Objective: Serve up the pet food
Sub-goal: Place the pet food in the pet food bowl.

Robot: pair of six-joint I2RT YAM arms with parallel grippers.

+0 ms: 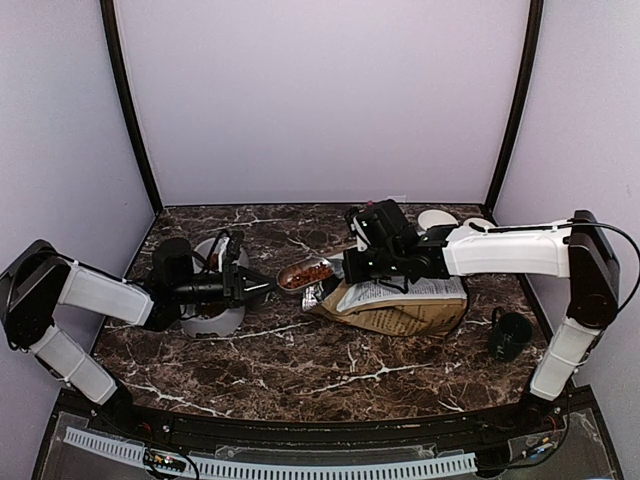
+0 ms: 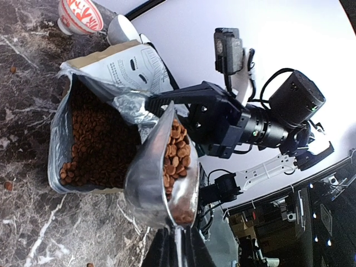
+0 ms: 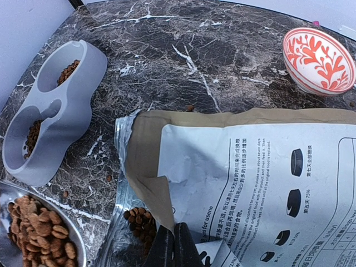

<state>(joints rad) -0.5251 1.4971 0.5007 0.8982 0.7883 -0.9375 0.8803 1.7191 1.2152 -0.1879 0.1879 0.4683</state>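
The pet food (image 2: 177,149) fills a metal scoop (image 2: 146,179) that my left gripper (image 2: 178,236) is shut on by the handle. In the top view the scoop (image 1: 305,272) hangs between the grey double bowl (image 1: 222,318) and the mouth of the dog-food bag (image 1: 405,305). More pet food (image 2: 94,139) lies inside the open bag. My right gripper (image 3: 174,229) is shut on the bag's upper lip (image 3: 158,194), holding the mouth open. Both wells of the grey double bowl (image 3: 83,92) hold some kibble (image 3: 68,71). The loaded scoop (image 3: 39,233) shows at the lower left of the right wrist view.
A red-and-white patterned bowl (image 3: 318,60) stands behind the bag, and white bowls (image 1: 437,218) sit at the back right. A black cup (image 1: 510,335) is at the right, near my right arm. Stray kibble (image 3: 109,178) lies on the marble table (image 1: 300,370).
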